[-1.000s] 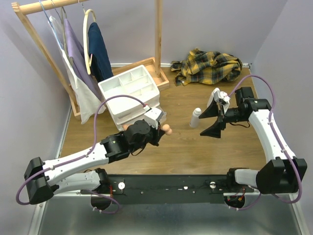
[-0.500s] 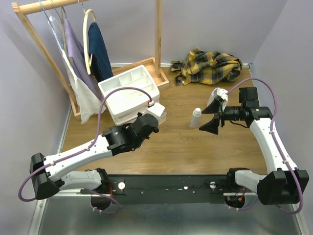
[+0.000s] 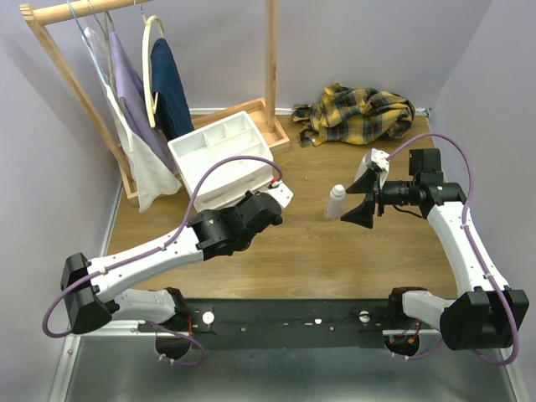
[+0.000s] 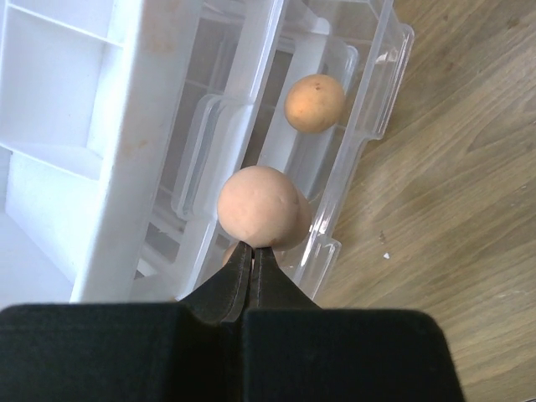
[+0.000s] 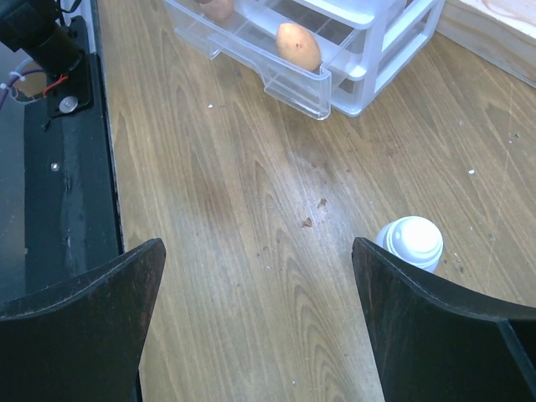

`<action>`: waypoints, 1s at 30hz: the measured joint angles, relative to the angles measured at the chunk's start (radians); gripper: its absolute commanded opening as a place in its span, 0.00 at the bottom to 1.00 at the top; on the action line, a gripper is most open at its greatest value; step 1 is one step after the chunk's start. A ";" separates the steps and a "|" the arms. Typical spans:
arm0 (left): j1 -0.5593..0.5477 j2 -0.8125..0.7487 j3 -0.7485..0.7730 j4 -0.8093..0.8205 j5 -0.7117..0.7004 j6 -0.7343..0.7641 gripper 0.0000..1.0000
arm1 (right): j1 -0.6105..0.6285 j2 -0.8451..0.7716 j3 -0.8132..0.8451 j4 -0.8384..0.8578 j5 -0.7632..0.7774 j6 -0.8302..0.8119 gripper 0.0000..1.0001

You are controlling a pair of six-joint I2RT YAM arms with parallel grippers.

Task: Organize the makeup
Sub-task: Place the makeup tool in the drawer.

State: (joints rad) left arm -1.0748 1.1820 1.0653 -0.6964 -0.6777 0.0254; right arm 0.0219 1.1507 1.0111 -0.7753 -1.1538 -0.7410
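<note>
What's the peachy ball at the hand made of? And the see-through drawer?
The ball looks like soft foam sponge: matte, no shine, though softness is a guess. The drawer looks like hard clear plastic: glossy, with see-through edges.

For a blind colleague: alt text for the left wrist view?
The shut left gripper touches a peach sponge over the open clear drawer of a white drawer unit. A second sponge lies in that drawer; wooden table at right.
</note>
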 measured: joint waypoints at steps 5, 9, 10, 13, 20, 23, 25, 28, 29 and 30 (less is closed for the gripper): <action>0.000 0.027 0.002 -0.006 -0.004 0.055 0.00 | 0.000 0.000 0.000 0.005 0.003 0.005 1.00; 0.000 0.035 0.006 -0.010 -0.007 0.088 0.00 | 0.000 0.001 0.000 0.006 0.005 0.008 1.00; 0.000 0.037 0.006 -0.009 -0.008 0.094 0.00 | 0.000 0.001 0.000 0.007 0.005 0.008 1.00; 0.000 0.046 0.006 -0.009 -0.011 0.109 0.00 | 0.000 0.001 0.000 0.009 0.006 0.008 1.00; 0.007 0.069 0.006 -0.008 -0.019 0.143 0.00 | 0.000 0.001 -0.001 0.012 0.006 0.008 1.00; 0.013 0.071 0.006 -0.006 -0.019 0.152 0.00 | 0.000 0.001 -0.001 0.012 0.006 0.008 1.00; 0.019 0.074 0.006 0.000 -0.021 0.158 0.00 | 0.000 0.001 -0.001 0.012 0.006 0.008 1.00; 0.030 0.083 0.006 0.008 -0.023 0.163 0.00 | 0.000 0.001 -0.001 0.012 0.006 0.008 1.00; 0.034 0.087 0.006 0.013 -0.024 0.165 0.00 | 0.000 0.001 -0.001 0.012 0.006 0.008 1.00; 0.036 0.092 0.006 0.016 -0.025 0.166 0.01 | 0.000 0.001 -0.001 0.012 0.006 0.008 1.00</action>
State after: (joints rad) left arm -1.0386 1.2739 1.0718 -0.6804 -0.7025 0.1909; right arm 0.0219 1.1515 1.0100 -0.7635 -1.1481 -0.7334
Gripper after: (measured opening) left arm 0.010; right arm 0.998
